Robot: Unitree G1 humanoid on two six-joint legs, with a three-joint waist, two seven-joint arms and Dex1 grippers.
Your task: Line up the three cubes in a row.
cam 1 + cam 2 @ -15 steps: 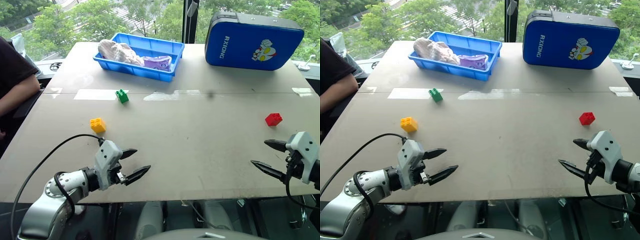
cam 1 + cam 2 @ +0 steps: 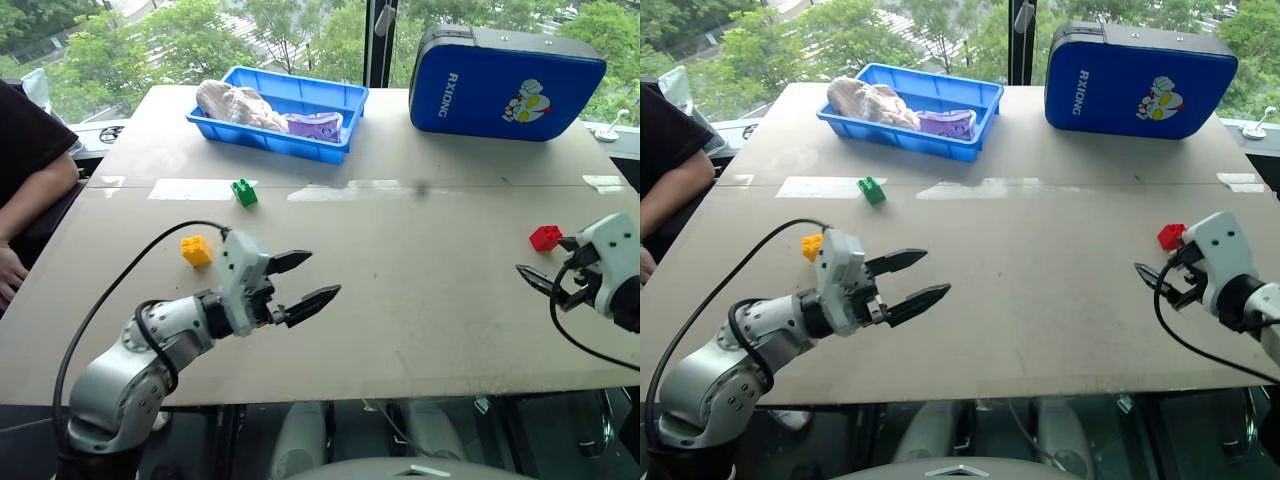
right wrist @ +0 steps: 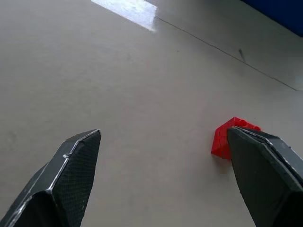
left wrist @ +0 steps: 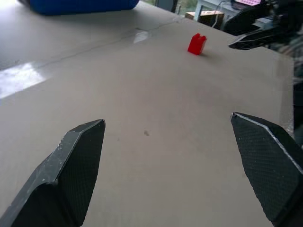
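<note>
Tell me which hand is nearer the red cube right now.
Right. The right hand hangs open just beside the red cube, not touching it. The left hand, also open, is far across the table, closer to the yellow cube.

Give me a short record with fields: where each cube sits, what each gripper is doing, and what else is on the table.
red cube: table's right side, just ahead of the right gripper
yellow cube: left side, beside the left arm
green cube: left of centre, farther back
row: not formed, cubes far apart
left gripper: open, empty, above the table
right gripper: open, empty
other: blue tray, blue case
</note>
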